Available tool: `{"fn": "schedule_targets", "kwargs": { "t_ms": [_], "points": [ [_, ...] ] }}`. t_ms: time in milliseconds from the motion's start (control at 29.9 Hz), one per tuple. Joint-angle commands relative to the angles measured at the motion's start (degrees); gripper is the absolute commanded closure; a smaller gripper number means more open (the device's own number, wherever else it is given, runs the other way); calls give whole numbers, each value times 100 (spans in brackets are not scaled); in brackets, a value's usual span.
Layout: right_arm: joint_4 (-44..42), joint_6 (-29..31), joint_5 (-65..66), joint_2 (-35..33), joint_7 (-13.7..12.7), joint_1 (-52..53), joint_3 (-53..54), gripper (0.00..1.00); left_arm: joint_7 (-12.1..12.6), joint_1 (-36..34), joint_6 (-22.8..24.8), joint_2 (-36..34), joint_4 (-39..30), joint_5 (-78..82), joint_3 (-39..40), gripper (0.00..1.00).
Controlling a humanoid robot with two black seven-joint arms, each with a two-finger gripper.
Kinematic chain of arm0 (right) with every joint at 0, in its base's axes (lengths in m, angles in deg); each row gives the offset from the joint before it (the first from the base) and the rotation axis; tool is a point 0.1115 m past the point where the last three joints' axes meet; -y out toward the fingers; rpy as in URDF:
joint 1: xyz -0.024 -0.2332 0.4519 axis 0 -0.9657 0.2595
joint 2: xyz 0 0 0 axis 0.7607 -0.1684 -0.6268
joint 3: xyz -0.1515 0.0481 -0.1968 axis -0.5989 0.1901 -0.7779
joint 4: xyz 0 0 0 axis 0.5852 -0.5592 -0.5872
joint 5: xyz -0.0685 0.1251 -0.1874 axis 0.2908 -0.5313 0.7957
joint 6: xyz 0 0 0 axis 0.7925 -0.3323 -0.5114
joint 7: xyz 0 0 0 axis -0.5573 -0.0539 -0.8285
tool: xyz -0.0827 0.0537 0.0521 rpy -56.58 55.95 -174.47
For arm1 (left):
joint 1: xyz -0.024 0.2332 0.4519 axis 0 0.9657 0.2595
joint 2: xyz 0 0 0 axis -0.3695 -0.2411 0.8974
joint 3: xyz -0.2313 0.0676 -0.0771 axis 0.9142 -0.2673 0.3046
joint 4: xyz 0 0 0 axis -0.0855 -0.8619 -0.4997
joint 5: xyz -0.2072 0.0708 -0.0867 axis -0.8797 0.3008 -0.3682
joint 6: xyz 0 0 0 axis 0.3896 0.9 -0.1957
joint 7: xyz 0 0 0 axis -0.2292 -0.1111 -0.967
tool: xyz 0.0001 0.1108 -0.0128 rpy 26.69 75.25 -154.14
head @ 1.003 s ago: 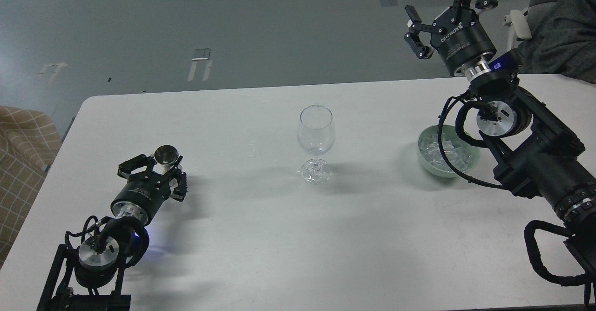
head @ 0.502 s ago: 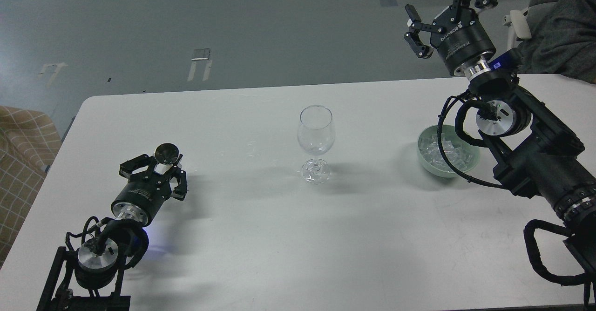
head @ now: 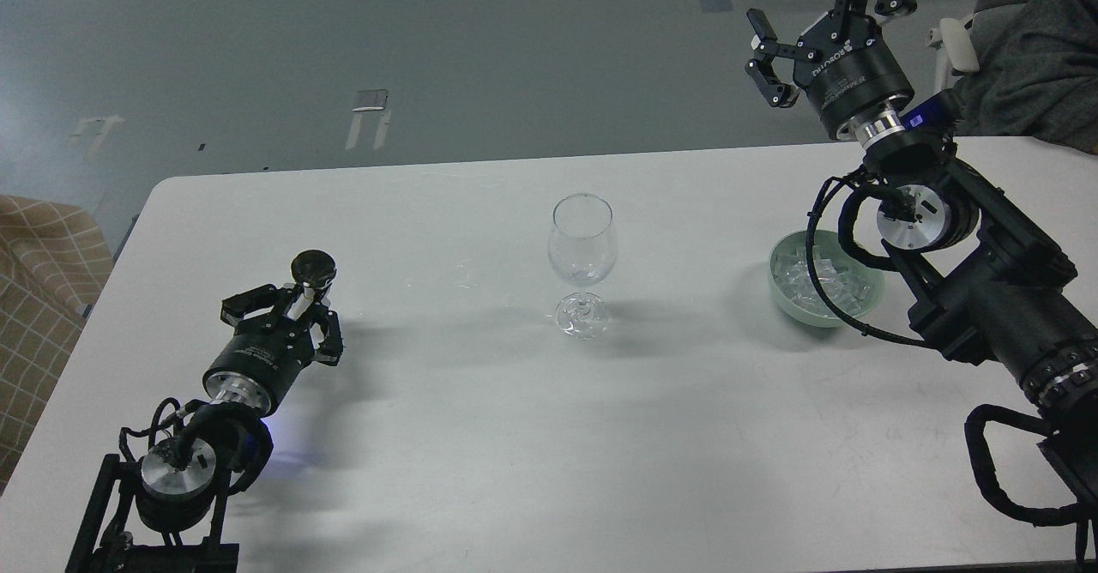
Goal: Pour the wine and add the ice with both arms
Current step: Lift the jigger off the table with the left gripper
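Left gripper (head: pixel 287 311) low, left of the wine glass (head: pixel 582 251), fingers clasped on a small dark-capped bottle (head: pixel 307 280) standing between them; glass upright at table (head: pixel 480 436) centre; ice (head: pixel 815 277) heaped in green bowl (head: pixel 793 307) right of glass; right gripper (head: pixel 819 3) beyond, raised, fingers spread, well clear of the ice.

The right arm (head: pixel 986 290) covers the right rim of the green bowl (head: pixel 793 311) and part of the ice (head: pixel 802 274). Whether the wine glass (head: pixel 582 251) holds liquid cannot be told. The left gripper (head: pixel 287 311) hides the lower part of a small dark-topped object (head: pixel 312 269). The grey-clothed figure (head: pixel 1042 50) is cut off at the right edge.
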Motion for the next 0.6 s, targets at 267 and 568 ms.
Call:
{"fn": "schedule_targets", "kwargs": {
  "t_ms": [267,568],
  "points": [
    [0,0,0,26,0,-9,-9,0,32,0,8,0,-53,-4,0,100],
    [0,0,0,35,0,-9,-9,0,67,-53,-1,0,-123,-12,-9,100]
  ]
}}
